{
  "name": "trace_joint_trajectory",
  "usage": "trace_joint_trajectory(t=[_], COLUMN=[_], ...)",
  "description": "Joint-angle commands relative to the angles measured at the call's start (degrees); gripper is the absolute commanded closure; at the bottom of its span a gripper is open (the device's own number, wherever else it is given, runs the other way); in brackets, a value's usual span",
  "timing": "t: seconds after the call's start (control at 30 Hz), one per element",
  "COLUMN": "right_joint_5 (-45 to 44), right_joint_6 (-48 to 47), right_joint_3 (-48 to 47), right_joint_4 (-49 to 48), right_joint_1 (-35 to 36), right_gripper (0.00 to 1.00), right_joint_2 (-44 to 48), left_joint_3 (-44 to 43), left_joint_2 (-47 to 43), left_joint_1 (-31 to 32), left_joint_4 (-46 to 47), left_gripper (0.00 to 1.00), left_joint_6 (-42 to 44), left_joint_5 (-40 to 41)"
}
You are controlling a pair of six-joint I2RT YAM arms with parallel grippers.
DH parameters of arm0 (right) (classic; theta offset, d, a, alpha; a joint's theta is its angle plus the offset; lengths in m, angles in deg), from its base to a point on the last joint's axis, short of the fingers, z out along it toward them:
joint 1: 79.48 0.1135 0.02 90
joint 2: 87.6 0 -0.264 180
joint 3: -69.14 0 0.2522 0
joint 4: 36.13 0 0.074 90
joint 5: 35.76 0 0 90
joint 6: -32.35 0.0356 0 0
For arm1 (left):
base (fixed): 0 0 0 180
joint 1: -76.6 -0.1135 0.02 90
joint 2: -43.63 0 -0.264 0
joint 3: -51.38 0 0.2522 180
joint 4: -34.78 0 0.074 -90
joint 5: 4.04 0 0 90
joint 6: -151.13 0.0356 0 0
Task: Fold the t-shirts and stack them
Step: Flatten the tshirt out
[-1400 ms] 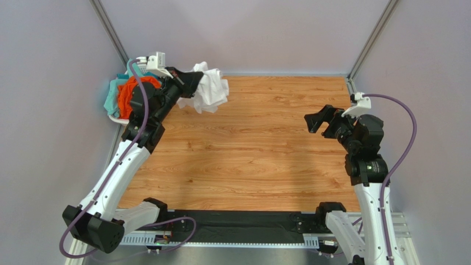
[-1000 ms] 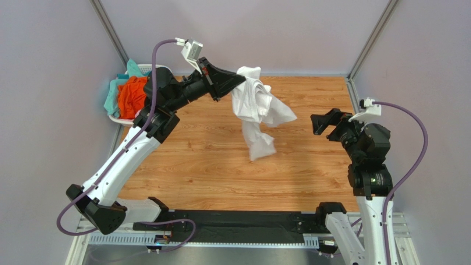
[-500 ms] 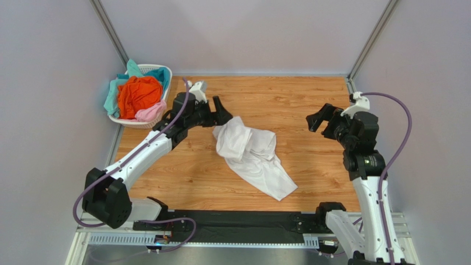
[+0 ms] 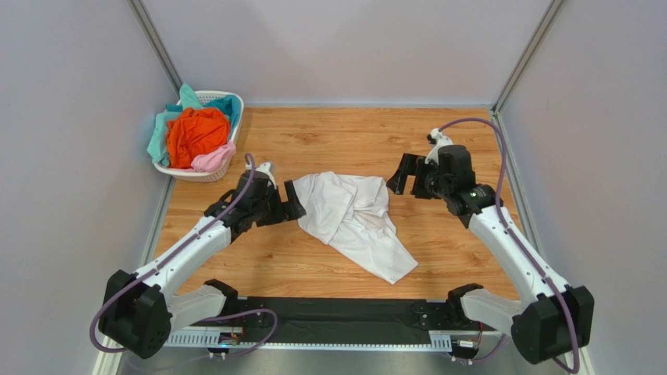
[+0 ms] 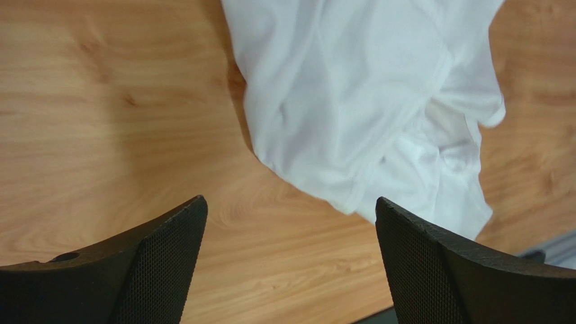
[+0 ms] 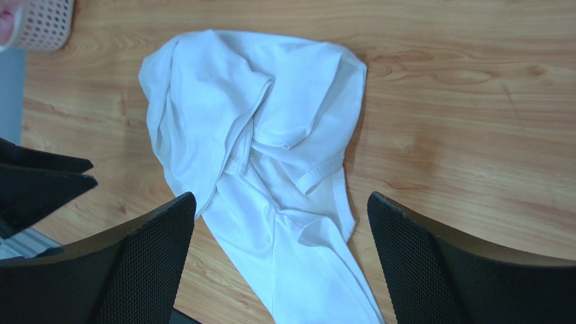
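Cloth like this white t-shirt [image 4: 352,223] is light, limp and quick to bunch. It lies crumpled mid-surface [image 4: 454,133], between my left pincer [image 4: 291,201] and right pincer [image 4: 400,175], both gaping wide and empty. I'd pinch the shoulder seams or hem corners.

The right gripper [image 6: 280,197] hangs with its black mesh-faced fingers [image 6: 135,270] spread wide and gripping nothing. In the gap between them a white t-shirt [image 6: 257,155] lies crumpled on the wooden table [image 6: 460,101], one long end trailing back beneath the claw. Off to the claw's left, the left gripper [image 6: 93,173] points at the shirt's edge. Farther ahead on that side a corner of a white lattice basket [image 6: 42,25] shows.
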Motion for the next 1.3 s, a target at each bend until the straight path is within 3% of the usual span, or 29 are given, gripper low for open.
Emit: trace_joint_trajectory(t=[0.0, 0.17, 0.3, 0.4, 0.57, 0.9, 1.27], right_joint_5=[-2.2, -2.8, -4.3, -3.9, -4.4, -5.8, -7.6], right_joint_6=[3.3, 4.3, 4.1, 3.6, 2.6, 1.3, 0.0], right_joint_3=[0.9, 0.1, 1.1, 1.8, 3.0, 3.7, 4.4], right_joint_4=[-4.4, -4.6, -4.7, -4.6, -4.6, -4.1, -3.6], right_joint_1=[2.9, 3.1, 3.1, 3.1, 3.0, 2.8, 3.0], right_gripper=[0.01, 0.01, 0.01, 0.01, 0.01, 0.01, 0.01], right_joint_2=[-4.2, -9.0, -8.8, -8.2, -7.5, -7.1, -6.4], left_joint_3=[3.0, 2.2, -1.0, -3.9, -7.0, -12.7, -16.6], left_joint_2=[-0.4, 6.4, 12.8, 17.5, 21.9, 27.5, 32.2], left_joint_1=[6.1, 14.6, 18.2, 19.1, 20.0, 22.4, 23.8], left_joint_4=[1.8, 4.9, 4.7, 4.0, 3.6, -5.7, -8.7], left_gripper=[0.0, 0.0, 0.1, 0.24, 0.29, 0.39, 0.43], left_joint_6=[-3.9, -6.4, -6.9, -7.6, -7.9, -5.3, -4.1], left_joint_5=[-6.0, -6.1, -3.4, -1.5, 0.2, 8.9, 9.2])
